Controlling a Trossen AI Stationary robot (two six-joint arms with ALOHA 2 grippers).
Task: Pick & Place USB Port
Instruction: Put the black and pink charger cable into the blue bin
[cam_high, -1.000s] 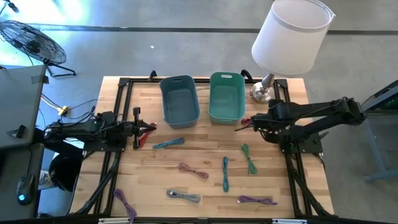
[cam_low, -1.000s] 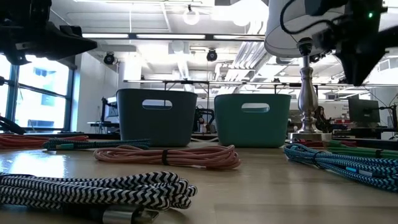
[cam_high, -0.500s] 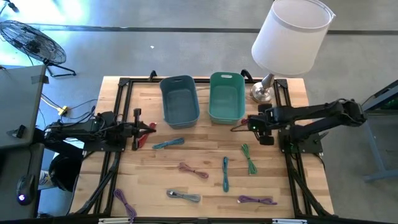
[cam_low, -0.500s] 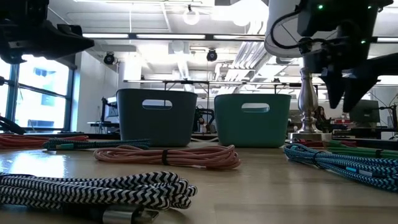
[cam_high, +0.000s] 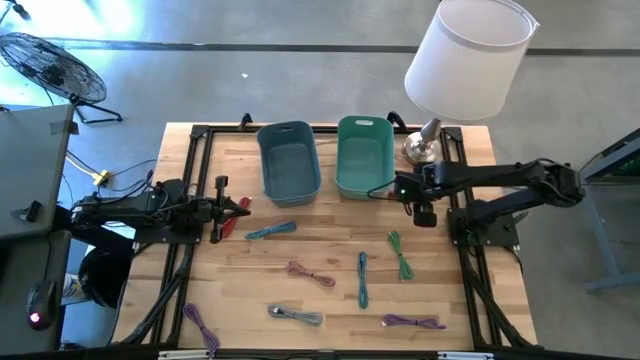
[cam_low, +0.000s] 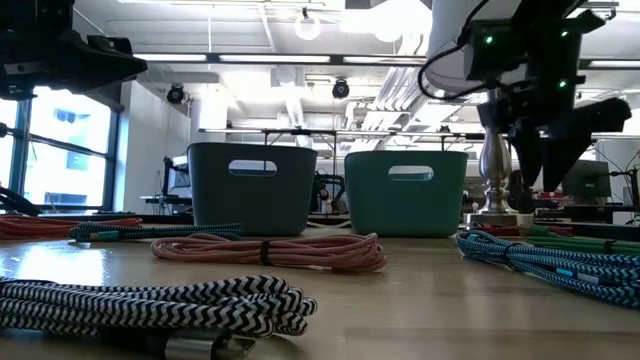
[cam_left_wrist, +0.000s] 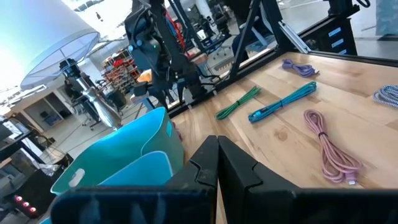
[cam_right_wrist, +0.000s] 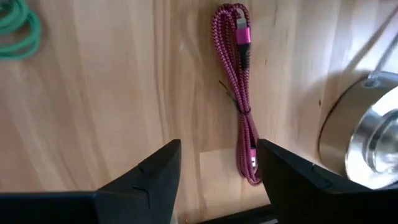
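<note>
Cables lay scattered over the worktop (cam_high: 230, 300). At the left edge the left hand (cam_high: 238, 206) waited, closed. Right of the teal bin (cam_high: 364, 157), the right hand (cam_right_wrist: 217, 177) hung spread and empty over a magenta cable (cam_right_wrist: 244, 99) beside the lamp base (cam_right_wrist: 367, 134). Judged best: centre both fingers astride the coil's tied middle, descend straight, avoiding the lamp.

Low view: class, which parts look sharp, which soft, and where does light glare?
Low view: the zebra-striped cable nearest the lens is soft; the pink cable and both bins are sharper. Ceiling lights and the window at left glare, leaving the right tool a dark silhouette.
</note>
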